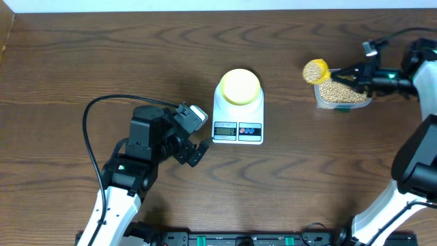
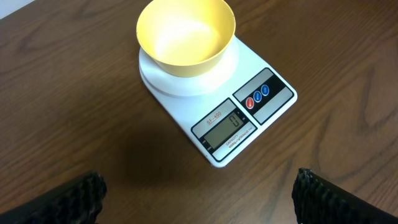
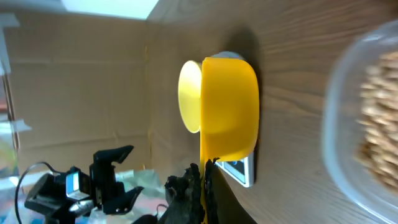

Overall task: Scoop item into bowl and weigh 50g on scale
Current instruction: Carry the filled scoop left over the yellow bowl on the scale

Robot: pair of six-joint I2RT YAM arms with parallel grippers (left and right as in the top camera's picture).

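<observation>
Overhead: scale (image 1: 237, 117) sits mid-tabletop (image 1: 82, 55), with its display (image 2: 224, 127) on the near edge. The display shows a single digit that I read as 0. The bowl (image 1: 239, 87) stands upright on the scale's round platform at the far end. Its rim stays inside the scale's left and right edges.

Left gripper (image 2: 199, 202): released, jaws spread wide. It is well above the tabletop, near-left of the scale and facing it. From overhead, one finger (image 1: 199, 152) looks just beside the scale's near-left corner, not touching. In the left wrist view, bare wood lies between the fingertips and the scale's near edge.

Right gripper (image 1: 352, 72): clenched on the thin handle of the yellow scoop (image 1: 316, 70). The scoop is heaped with beans (image 1: 315, 71) and is held over the far-left corner of the clear tub (image 1: 365, 102), far right. More beans fill the tub. The scoop is well above the tub rim.

An open strip of tabletop separates the scoop from the scale's right edge. Wide free wood lies far left and near right.
</observation>
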